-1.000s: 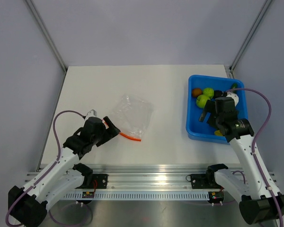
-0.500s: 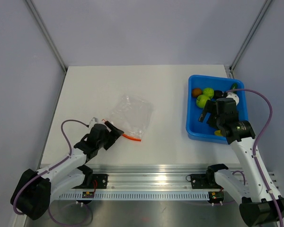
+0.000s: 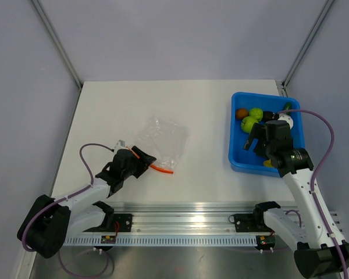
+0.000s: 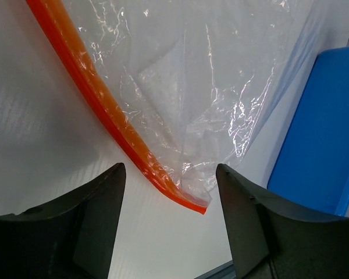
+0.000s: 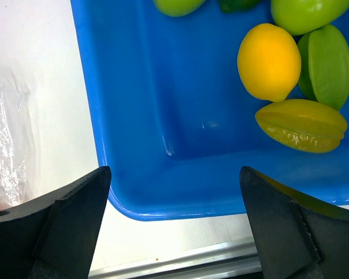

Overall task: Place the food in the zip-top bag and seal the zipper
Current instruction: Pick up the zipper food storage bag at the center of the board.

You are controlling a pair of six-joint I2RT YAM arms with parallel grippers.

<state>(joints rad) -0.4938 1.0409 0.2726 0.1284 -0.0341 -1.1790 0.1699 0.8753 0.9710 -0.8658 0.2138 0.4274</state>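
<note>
Table (image 3: 209,116): zip-top bag (image 3: 163,136) flat, fruit (image 3: 255,113) in tray (image 3: 239,164).

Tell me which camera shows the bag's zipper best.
Left wrist: the zipper runs large and sharp along the zip-top bag's edge. Top external shows it only as a short orange line. Right wrist catches just a sliver of bag, no clear zipper.
</note>
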